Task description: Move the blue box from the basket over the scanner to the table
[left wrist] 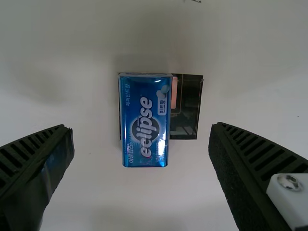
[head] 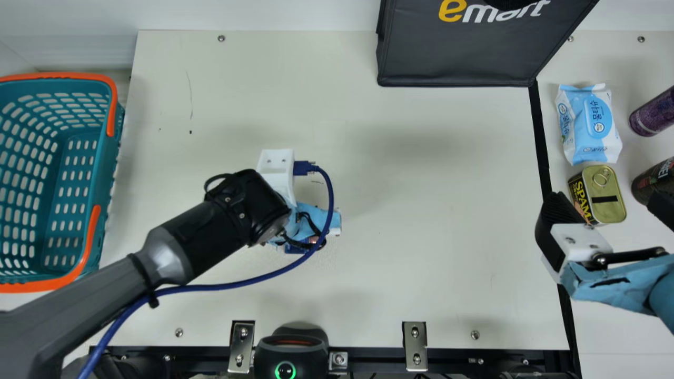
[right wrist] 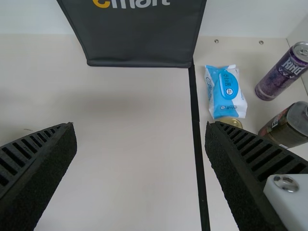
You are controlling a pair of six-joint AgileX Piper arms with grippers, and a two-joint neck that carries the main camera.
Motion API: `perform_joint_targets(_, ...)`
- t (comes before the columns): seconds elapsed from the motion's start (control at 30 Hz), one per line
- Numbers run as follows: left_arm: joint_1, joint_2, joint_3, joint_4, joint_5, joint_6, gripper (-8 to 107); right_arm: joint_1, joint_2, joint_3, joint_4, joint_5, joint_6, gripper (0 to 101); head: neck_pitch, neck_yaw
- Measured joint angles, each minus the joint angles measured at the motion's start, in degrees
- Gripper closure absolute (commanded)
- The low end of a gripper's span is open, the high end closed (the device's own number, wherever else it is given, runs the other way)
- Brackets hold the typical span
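Note:
In the main view my left gripper [head: 310, 223] is over the middle-left of the table, its fingertips hidden beneath the arm. A corner of the blue box [head: 295, 249] peeks out under it. The left wrist view shows the blue box [left wrist: 145, 120] lying flat on the table, partly over a dark square patch. My left gripper [left wrist: 141, 129] is open, with one finger on either side of the box and a gap to each. At the right table edge is my right gripper [head: 610, 202], open and empty; the right wrist view also shows this gripper [right wrist: 140, 129] with its fingers wide apart.
The teal basket [head: 117, 152] stands at the left and the scanner [head: 292, 345] at the front edge. A dark bag [head: 458, 58] is at the back. On the right are a wipes pack [head: 590, 123], a yellow-topped can [head: 605, 195] and two other containers. A blue cable loops beside my left gripper.

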Motion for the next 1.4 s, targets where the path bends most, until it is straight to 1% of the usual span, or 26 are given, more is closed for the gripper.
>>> perform_joint_targets(0.43, -0.6, 3.4, 0.5, -1.0, -2.1, -0.4, 9, 0.0, 0.0, 0.0, 0.0, 0.0, 0.0, 6, 0.0, 0.0)
perform_joint_targets(0.97, -0.7, 5.8, 0.5, -1.9, -2.6, -0.4, 9, 0.0, 0.0, 0.0, 0.0, 0.0, 0.0, 6, 0.0, 0.0)
perform_joint_targets(1.4, -0.7, 6.7, 0.1, -2.7, -2.6, 0.7, 96, 0.0, 0.0, 0.0, 0.0, 0.0, 0.0, 6, 0.0, 0.0)
